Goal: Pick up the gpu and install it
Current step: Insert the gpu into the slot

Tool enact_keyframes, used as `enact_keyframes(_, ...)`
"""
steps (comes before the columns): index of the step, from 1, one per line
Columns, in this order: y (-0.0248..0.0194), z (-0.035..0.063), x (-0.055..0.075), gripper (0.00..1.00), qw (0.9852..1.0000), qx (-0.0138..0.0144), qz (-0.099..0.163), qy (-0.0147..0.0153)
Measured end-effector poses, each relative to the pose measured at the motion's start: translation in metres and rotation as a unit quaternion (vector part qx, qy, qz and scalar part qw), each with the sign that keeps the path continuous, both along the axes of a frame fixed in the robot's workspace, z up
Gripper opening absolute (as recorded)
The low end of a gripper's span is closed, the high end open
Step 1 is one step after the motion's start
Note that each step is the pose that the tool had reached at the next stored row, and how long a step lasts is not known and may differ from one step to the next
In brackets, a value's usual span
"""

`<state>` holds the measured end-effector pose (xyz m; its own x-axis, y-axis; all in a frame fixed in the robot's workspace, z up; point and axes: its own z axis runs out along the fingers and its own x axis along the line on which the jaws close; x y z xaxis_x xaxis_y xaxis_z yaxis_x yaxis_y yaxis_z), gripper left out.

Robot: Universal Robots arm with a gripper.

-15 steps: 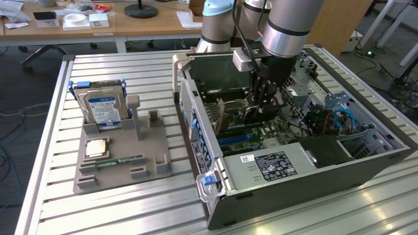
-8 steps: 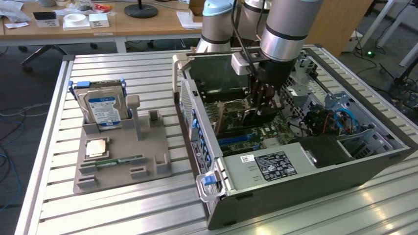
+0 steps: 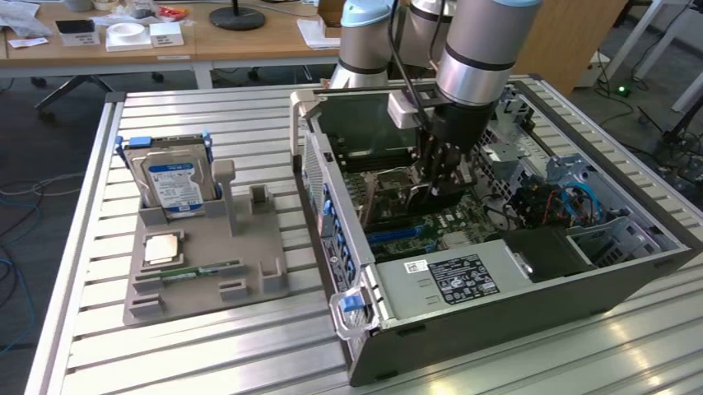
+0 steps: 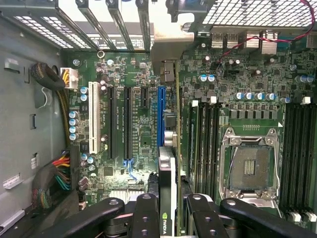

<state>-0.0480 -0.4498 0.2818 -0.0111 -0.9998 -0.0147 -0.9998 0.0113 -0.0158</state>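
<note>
My gripper (image 3: 437,183) is lowered inside the open computer case (image 3: 615,271), over the motherboard (image 4: 133,59). It is shut on the gpu (image 4: 167,171), which I see edge-on in the wrist view: a thin card with a black face, a green logo near the fingers and a silver bracket at the far end. The black fingers (image 4: 146,213) clamp it from both sides. The card hangs in line with the blue expansion slot (image 4: 161,114), close above it; whether it touches the slot I cannot tell. In the exterior view the gpu (image 3: 426,200) is a dark slab under the gripper.
A grey parts fixture (image 3: 258,247) at the exterior view's left holds a silver hard drive (image 3: 174,177), a RAM stick (image 3: 203,269) and a CPU (image 3: 163,247). Inside the case are the CPU socket (image 4: 250,166), black slots (image 4: 128,119) and cable bundles (image 4: 62,173).
</note>
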Motion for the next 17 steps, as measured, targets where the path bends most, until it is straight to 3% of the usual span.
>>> enact_keyframes(7, -0.0039, -0.0002, -0.0007, 0.27, 1.0, 0.0, 0.0, 0.0)
enact_keyframes(17, -0.0041, -0.0048, -0.003, 0.27, 1.0, -0.0001, 0.0, 0.0)
